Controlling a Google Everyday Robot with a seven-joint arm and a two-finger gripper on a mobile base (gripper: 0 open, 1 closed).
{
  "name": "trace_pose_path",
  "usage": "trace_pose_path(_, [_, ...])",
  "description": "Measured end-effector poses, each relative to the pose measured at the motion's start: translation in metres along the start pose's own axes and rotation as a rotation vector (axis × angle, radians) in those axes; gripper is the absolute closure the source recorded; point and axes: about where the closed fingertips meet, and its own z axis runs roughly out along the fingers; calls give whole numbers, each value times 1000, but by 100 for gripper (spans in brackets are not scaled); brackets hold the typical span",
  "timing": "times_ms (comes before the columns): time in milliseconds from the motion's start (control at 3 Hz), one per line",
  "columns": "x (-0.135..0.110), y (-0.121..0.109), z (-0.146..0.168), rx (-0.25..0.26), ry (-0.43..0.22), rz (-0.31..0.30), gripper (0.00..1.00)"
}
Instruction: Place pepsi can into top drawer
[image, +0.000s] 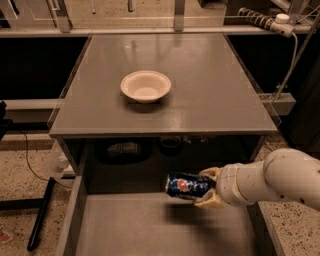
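Cream gripper (206, 188) at five o'clock clamps dark-blue metal pepsi can (185, 185) sideways above shallow grey top drawer (150, 227); released, we fear it rolls.

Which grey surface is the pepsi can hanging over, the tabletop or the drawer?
The top drawer, open below the tabletop; the gripper holds the pepsi can sideways above its floor.

Round logo marks pepsi can (186, 186), held by gripper (208, 188) over top drawer (150, 227).

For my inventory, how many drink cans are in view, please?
1: the pepsi can, sideways in the gripper over the top drawer; the dim shelf behind may hide others.
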Motion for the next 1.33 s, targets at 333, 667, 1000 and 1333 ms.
trace_pose_path(333, [5, 11, 26, 2, -1, 0, 100])
trace_pose_path(667, [16, 6, 53, 43, 5, 23, 100])
trace_pose_path(1000, [14, 2, 52, 58, -1, 22, 81])
trace_pose_path(1333, [14, 2, 52, 58, -1, 22, 58])
